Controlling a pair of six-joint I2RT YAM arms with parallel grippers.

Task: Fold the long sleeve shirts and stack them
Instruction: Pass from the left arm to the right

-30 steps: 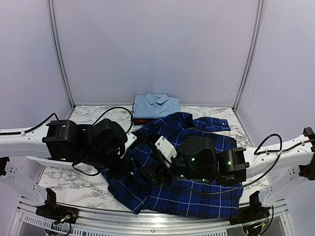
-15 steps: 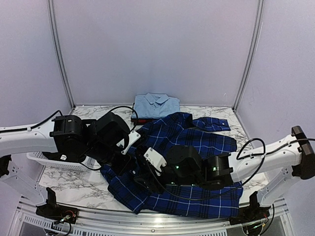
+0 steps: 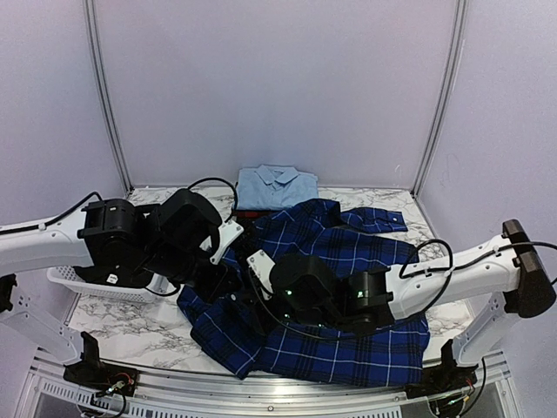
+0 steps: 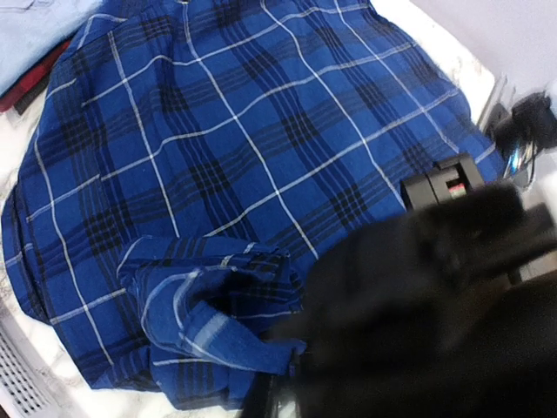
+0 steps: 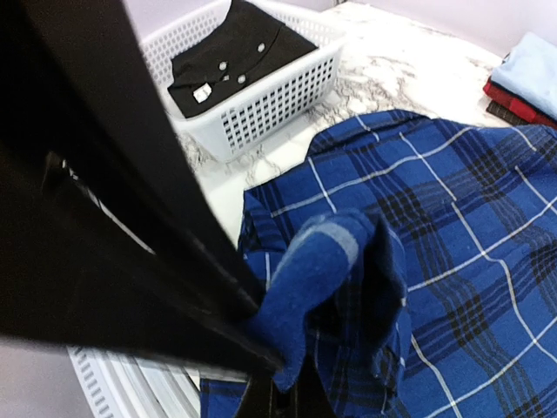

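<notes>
Navy plaid shirt [image 3: 348,348], one item: lies unfolded across the middle and right of the marble desk [image 3: 130,331]. Most of it lies spread, with one part reaching toward the back right corner. Its near-left portion is gathered into a raised fold.

Shirts counted on the desk: three. The second is a light blue shirt [image 3: 277,187], folded, collar visible, at the back centre. The third is a red-and-black plaid shirt [image 3: 248,213], seen only as a thin strip under the light blue one, so these two form one stack. The navy plaid shirt's far edge lies just in front of that stack.

Grippers counted: two, both over the left part of the navy plaid shirt and close together. The left gripper [image 4: 271,402] is blurred at the bottom of its own view, jaws closed, and the bunched fold of plaid runs up to it. The right gripper [image 5: 283,392] has its jaws pinched together on a peak of the same cloth.

Baskets counted: one. The white slotted basket [image 5: 278,96] stands at the left edge of the desk. It holds one dark garment [image 5: 235,57] with white buttons.
</notes>
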